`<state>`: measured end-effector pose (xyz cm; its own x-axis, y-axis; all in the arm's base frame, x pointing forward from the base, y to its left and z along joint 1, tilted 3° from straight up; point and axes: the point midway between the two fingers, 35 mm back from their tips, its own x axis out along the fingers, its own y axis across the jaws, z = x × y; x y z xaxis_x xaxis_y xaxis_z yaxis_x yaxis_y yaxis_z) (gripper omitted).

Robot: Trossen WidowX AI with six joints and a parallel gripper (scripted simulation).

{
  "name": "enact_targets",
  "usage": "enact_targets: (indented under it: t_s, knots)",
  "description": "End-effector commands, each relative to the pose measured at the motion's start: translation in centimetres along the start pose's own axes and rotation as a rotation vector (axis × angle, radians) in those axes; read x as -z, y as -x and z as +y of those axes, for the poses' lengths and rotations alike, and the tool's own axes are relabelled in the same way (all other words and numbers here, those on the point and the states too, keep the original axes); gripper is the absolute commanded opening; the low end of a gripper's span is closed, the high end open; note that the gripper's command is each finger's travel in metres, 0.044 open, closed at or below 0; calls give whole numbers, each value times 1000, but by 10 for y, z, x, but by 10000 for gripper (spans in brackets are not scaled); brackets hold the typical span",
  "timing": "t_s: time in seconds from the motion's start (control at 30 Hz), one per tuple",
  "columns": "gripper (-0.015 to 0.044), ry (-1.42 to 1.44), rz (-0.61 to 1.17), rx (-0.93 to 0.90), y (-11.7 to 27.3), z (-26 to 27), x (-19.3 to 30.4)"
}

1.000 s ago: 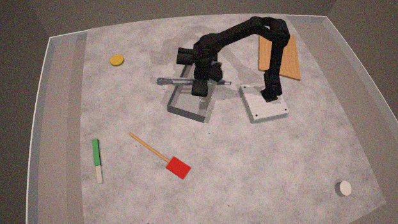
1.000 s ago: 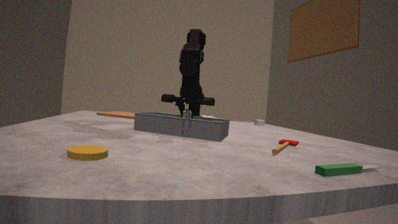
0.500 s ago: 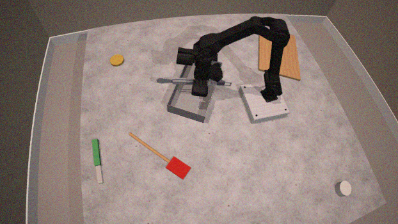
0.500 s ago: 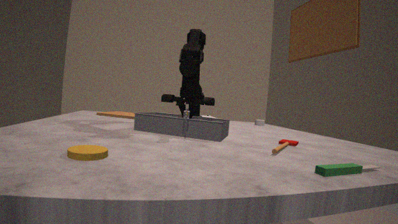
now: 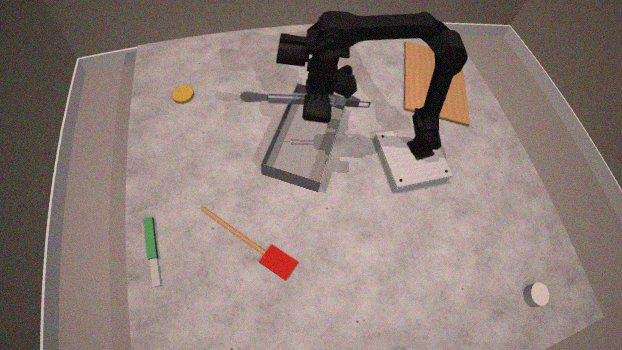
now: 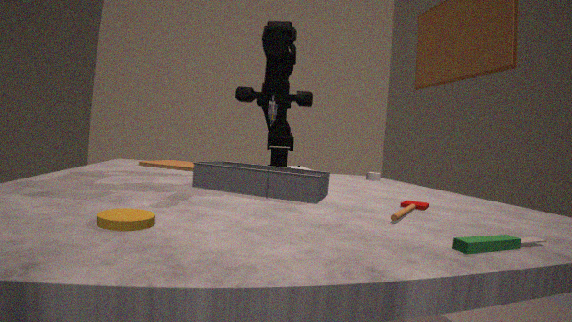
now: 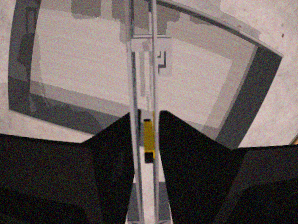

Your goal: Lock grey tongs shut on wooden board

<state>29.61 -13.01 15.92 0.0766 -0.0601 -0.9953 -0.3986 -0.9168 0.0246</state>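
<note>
The gripper (image 5: 320,98) (image 6: 271,123) (image 7: 149,115) points down and is shut on the grey tongs (image 5: 285,98) (image 6: 272,110) (image 7: 154,75), holding them above the roasting tin (image 5: 290,178) (image 6: 230,179) (image 7: 252,95). The tongs' arms are squeezed close together and nearly parallel, with a yellow piece (image 7: 149,137) between them. Their rounded tips are at the left in the top view, their narrow end at the right. Whether they tilt up or down is unclear, and so is the lock. The wooden board (image 5: 412,75) (image 6: 170,165) lies flat behind the arm, with nothing on it.
The arm stands on a white base plate (image 5: 415,172) between tin and board. A yellow disc (image 5: 182,94) (image 6: 126,219), a green-handled tool (image 5: 150,239) (image 6: 487,244), a red-headed tool (image 5: 279,262) (image 6: 415,204) and a white cylinder (image 5: 539,294) (image 6: 373,176) lie farther off.
</note>
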Motion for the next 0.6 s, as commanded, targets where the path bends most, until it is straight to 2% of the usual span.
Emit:
enact_targets:
  t_s: [0.0, 0.37, 0.57]
  knots:
    - [-150, 7, -13, 5, 9, -1, -2]
    - [-150, -8, -23, -1, 5, 2, -4]
    - [-150, -88, -22, -5, 6, 26, -4]
